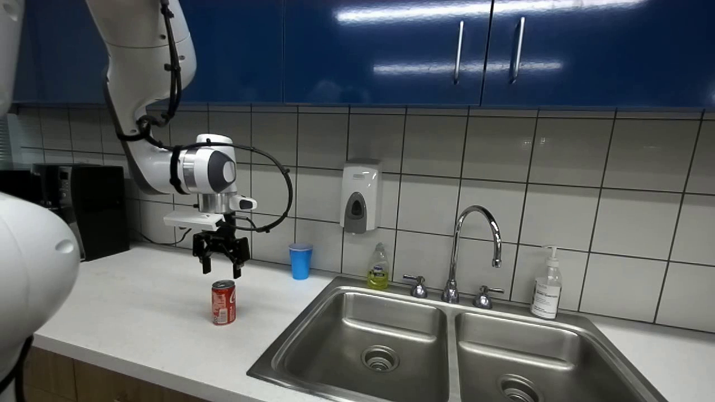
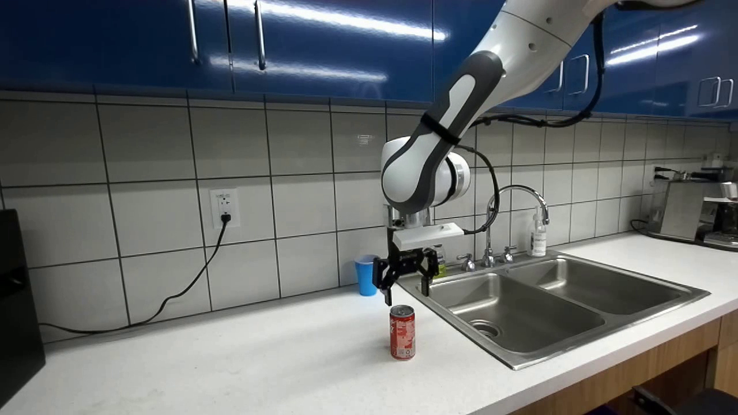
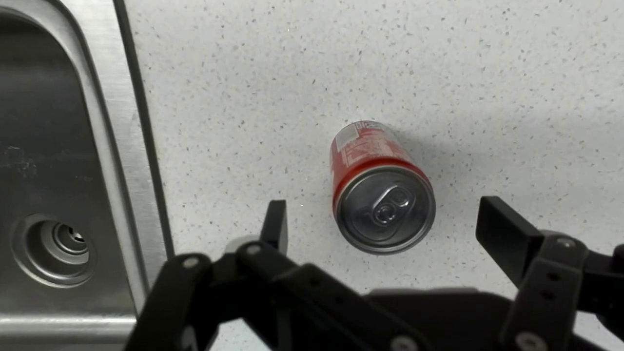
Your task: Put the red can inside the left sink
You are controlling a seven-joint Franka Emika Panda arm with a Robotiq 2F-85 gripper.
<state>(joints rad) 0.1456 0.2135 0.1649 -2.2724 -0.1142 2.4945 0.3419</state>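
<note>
The red can (image 1: 223, 304) stands upright on the white counter, left of the sink, in both exterior views (image 2: 402, 334). The wrist view shows its silvery top and red side (image 3: 373, 146). My gripper (image 1: 222, 272) is open and empty, pointing down just above the can (image 2: 407, 296). In the wrist view the can's top lies between the two spread fingers (image 3: 382, 222), with space on each side and no contact visible. The left sink (image 1: 413, 338) is the basin nearest the can (image 2: 527, 325). Its edge and round drain show at the left of the wrist view (image 3: 48, 165).
A blue cup (image 1: 300, 262) stands near the wall behind the can. A dish soap bottle (image 1: 378, 271), a tall faucet (image 1: 453, 251) and a pump bottle (image 1: 546, 293) line the sink's back. The right basin (image 1: 536, 363) adjoins. A black appliance (image 1: 98, 212) stands far left.
</note>
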